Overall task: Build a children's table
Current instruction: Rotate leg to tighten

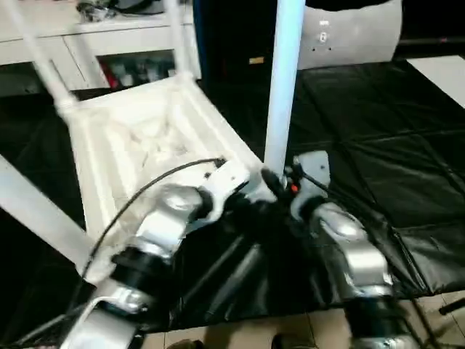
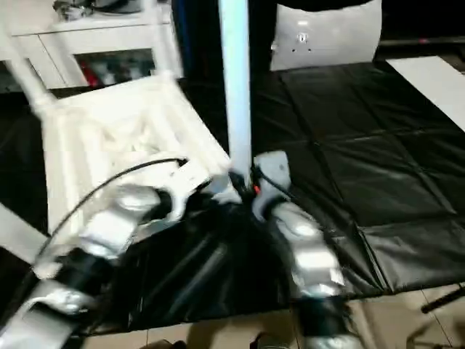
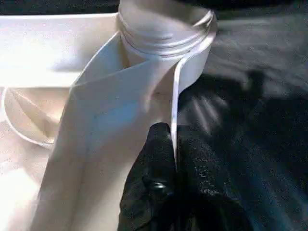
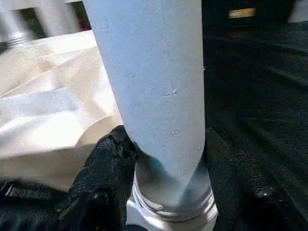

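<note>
Two hands work the upturned tabletop (image 1: pixel 138 138) on the black mat (image 1: pixel 378 138): the left hand (image 3: pixel 174 144) pinches its rim, the right hand (image 4: pixel 159 159) clamps the upright leg (image 1: pixel 283 80) at the near corner socket.

Black mats and a white cabinet

Black padded mats (image 1: pixel 378 138) cover a work table (image 1: pixel 290 331); a white cabinet (image 1: pixel 94 40) stands behind.

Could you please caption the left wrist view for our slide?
Left gripper pinches the raised rim of the upturned table top beside a threaded leg in its corner socket.
</note>
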You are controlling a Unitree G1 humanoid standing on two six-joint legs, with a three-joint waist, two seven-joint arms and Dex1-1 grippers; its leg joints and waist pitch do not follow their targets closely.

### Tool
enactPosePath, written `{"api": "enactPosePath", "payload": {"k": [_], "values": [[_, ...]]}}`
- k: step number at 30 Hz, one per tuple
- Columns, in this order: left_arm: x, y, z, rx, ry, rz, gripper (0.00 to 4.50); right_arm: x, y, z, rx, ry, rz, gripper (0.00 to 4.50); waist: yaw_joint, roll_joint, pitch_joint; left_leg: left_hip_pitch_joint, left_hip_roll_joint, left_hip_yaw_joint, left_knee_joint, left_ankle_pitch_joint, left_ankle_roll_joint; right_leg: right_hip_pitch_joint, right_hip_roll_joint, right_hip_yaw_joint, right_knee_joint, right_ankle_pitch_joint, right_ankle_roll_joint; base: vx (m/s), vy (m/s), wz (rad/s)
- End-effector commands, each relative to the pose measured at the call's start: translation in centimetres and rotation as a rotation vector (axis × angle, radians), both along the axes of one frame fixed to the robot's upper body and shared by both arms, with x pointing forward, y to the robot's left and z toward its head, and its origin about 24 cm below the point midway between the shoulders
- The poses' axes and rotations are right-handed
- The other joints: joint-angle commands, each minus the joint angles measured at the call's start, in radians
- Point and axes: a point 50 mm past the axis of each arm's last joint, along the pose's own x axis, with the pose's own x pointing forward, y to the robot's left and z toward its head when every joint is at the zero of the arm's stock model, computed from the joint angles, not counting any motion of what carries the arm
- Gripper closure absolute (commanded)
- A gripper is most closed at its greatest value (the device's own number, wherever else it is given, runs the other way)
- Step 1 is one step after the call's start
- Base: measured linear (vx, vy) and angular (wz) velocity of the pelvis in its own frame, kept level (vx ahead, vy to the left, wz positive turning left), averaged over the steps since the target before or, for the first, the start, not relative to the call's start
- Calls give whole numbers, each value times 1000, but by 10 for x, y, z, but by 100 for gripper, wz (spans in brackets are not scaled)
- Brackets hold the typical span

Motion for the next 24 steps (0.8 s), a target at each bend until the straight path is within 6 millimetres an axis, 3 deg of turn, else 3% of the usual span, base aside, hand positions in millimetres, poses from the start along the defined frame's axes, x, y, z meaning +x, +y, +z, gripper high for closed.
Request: {"api": "enactPosePath", "payload": {"k": [1,4,5,7,9,12,17,19,21,24], "values": [[-1,-39,16,-61,-66,-52,450,-13,56,-16,29,93,184,257,3,-7,-37,6,51,-27,-85,-271,22,29,-78,44,-87,-334,-163,0,0,0],[-1,-36,18,-61,-78,-74,450,-10,45,-12,73,44,150,257,7,-6,-45,0,50,-24,-79,-217,44,39,-77,43,-78,-232,-187,0,0,0],[-1,-35,17,-59,-80,-79,450,-10,43,-11,76,35,149,223,8,-4,-48,0,51,-24,-76,-199,54,41,-79,43,-75,-202,-196,56,-15,3],[-4,-26,15,-58,-74,-114,450,-11,25,-9,79,-14,144,203,12,-4,-56,-2,51,-22,-68,-142,73,47,-79,42,-65,-109,-215,58,-17,2],[-7,-18,12,-54,-63,-145,450,-12,10,-9,84,-39,151,186,15,-3,-65,-8,50,-21,-58,-44,115,56,-76,39,-43,72,-256,58,-19,2],[-9,-10,8,-50,-50,-172,450,-14,-3,-7,93,-62,180,164,22,-3,-68,-8,51,-20,-50,-13,162,60,-78,35,-35,159,-283,0,0,0],[-18,18,3,-29,-13,-345,450,-24,-42,9,22,-128,461,115,34,4,-65,-3,59,-19,-51,-56,167,60,-77,32,-38,82,-287,0,0,0],[-19,22,2,-22,0,-374,450,-25,-47,10,4,-120,508,106,37,0,-64,0,58,-18,-52,-82,157,61,-75,32,-43,34,-283,0,0,0],[-22,29,1,-7,15,-444,450,-27,-54,11,-38,-96,604,81,43,5,-62,7,61,-17,-54,-110,142,54,-75,33,-47,-21,-283,0,0,0],[-25,36,0,24,32,-535,450,-31,-58,13,-71,-60,747,74,54,5,-62,6,62,-16,-54,-114,133,55,-75,33,-46,-42,-277,0,0,0]]}}
